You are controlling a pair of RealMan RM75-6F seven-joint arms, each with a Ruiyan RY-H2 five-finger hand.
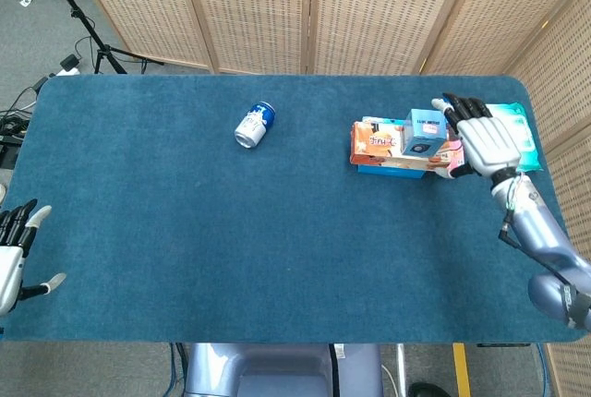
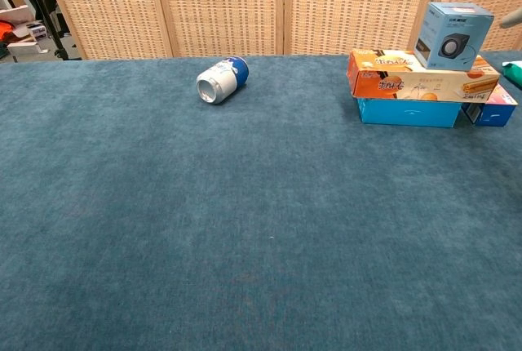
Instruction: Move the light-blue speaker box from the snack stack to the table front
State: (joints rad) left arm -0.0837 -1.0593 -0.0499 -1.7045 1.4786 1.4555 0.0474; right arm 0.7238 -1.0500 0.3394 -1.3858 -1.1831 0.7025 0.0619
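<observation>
Light-blue speaker box [image 1: 425, 131] sits atop the orange snack carton [image 2: 420, 76] at the table's two o'clock, right hand [image 1: 482, 141] spread and empty just beside it at three o'clock — best to wrap both side faces squarely, then lift straight up.

The table [image 2: 163, 228] is covered in matt, napped blue cloth. The can [image 2: 222, 79] looks like shiny metal with a bright silver end. The speaker box [image 2: 453, 34] and snack boxes [image 2: 416, 82] are smooth printed cardboard. The screen [image 2: 220, 4] behind is woven cane in pale wood frames.
</observation>
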